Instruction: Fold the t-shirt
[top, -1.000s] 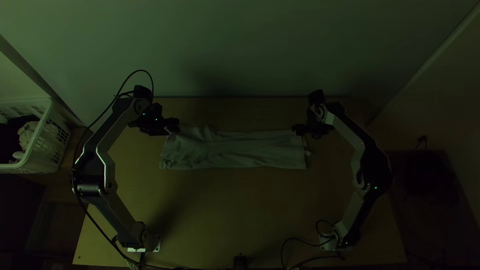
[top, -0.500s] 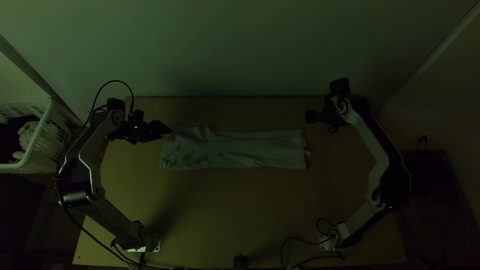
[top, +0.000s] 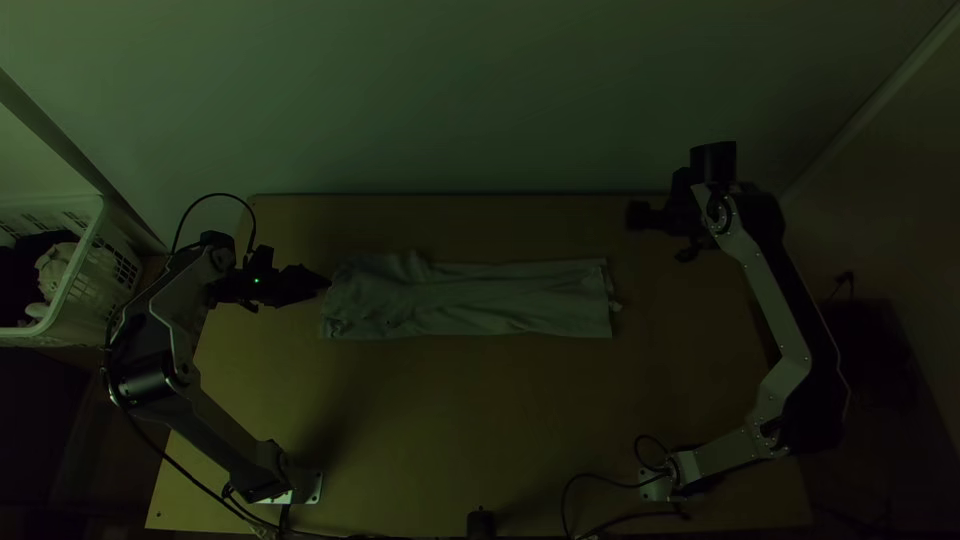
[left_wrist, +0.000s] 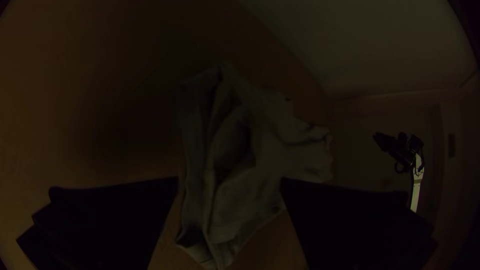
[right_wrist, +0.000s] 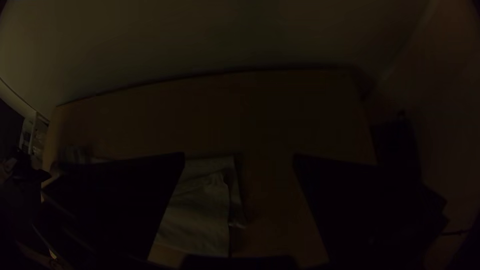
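- Lying across the far half of the light wooden table, the t-shirt makes a long, narrow strip, folded in layers, its long sides running roughly along the table's far edge.
- The strip's end toward the left arm is rumpled, with small bunches and creases; the rest lies flatter, with shallow wrinkles running along its length.
- At the end toward the right arm, one layer stops short of another, and a small bit of cloth pokes out past the edge.
- The left gripper is at the rumpled end, its tips just beside the cloth in the top view; its jaws are released and stand wide apart in its own wrist view.
- The right gripper is beyond the strip's other end, toward the table's far edge and apart from the cloth; its jaws are released too, with a wide gap between them.
- Beside the table, on the left arm's side, stands a white slatted basket holding pale cloth and dark cloth.
- A small black object sits at the middle of the table's near edge, between the arms' bases.
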